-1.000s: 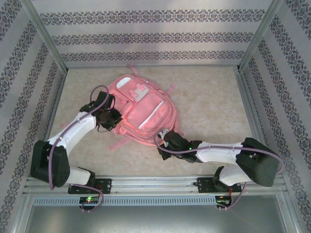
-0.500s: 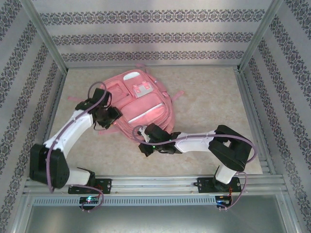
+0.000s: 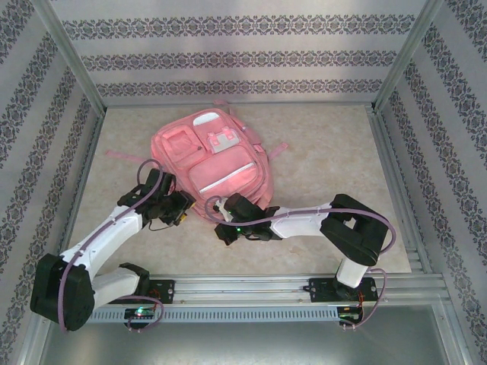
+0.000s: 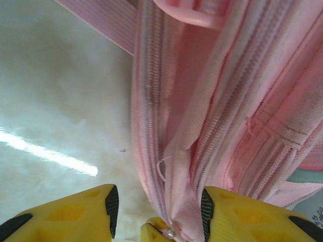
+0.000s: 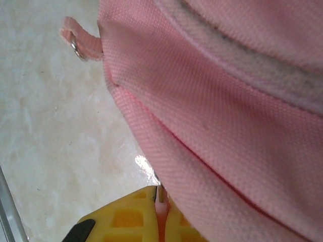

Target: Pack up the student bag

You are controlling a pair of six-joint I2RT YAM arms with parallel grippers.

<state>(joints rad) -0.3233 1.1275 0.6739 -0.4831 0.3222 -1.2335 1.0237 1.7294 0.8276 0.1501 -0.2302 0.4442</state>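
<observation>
Nearest to me, the right gripper [image 5: 160, 201] has its yellow fingers pressed together on a thin pink tab [image 5: 160, 212] at the near edge of the student bag [image 3: 217, 163]. Near it, the left gripper [image 4: 157, 204] has its fingers spread, with a zip seam [image 4: 166, 126] of the bag, parted a little, lying between them. The bag lies flat in the middle of the table [image 3: 327, 167], front pockets up; what is inside it I cannot tell.
</observation>
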